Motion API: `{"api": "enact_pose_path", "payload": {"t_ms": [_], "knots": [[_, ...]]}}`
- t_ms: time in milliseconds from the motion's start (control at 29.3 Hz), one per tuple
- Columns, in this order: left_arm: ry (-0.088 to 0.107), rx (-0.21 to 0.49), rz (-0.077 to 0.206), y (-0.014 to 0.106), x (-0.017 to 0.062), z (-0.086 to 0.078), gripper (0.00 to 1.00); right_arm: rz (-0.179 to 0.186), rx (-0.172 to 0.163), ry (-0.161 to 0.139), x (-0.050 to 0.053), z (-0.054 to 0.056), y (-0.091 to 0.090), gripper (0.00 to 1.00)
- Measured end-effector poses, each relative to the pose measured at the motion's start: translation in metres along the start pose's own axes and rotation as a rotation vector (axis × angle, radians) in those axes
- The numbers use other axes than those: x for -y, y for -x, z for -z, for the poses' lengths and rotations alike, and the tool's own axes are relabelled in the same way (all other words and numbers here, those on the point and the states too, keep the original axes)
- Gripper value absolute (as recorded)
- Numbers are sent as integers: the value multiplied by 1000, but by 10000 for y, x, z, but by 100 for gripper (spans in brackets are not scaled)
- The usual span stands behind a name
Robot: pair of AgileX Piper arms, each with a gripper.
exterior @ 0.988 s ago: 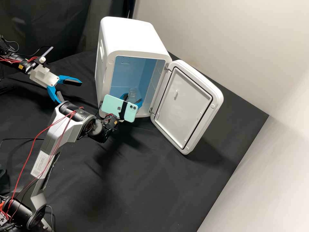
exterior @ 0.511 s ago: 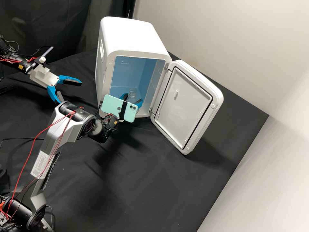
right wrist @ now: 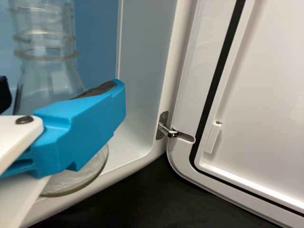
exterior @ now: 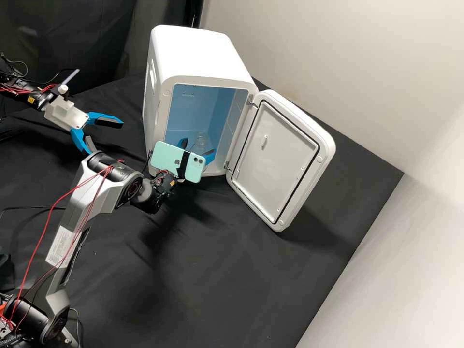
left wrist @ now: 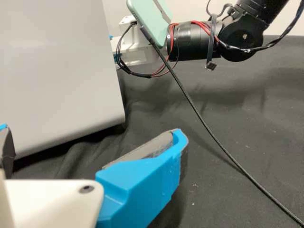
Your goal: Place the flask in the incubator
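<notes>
I count one flask (exterior: 200,141), clear glass, standing upright on the floor of the one white incubator (exterior: 193,53) in the upper middle of the high view. Its single door (exterior: 275,154) hangs wide open to the right of the frame.

Two arms are on my screen. The right claw (exterior: 197,147) sits at the mouth of the box, released, with its two blue fingers (right wrist: 80,123) spread either side of the flask (right wrist: 45,71) and not pressing its neck. One mint-green phone (exterior: 176,162) is strapped to that wrist. Two small metal hinges sit between the box wall and the door (right wrist: 256,95).

The left claw (exterior: 104,135) hangs at the left of the high view, beside the incubator's outer wall (left wrist: 52,71), spread wide and holding nothing. One black cable (left wrist: 213,137) trails across the black cloth (exterior: 217,251).
</notes>
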Motion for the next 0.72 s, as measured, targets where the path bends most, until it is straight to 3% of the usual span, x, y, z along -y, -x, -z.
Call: {"api": "enact_pose_path", "payload": {"t_ms": [716], "knots": [[-4, 12, 5, -10, 4, -26, 100, 6, -8, 4, 16, 22, 0, 100]]}}
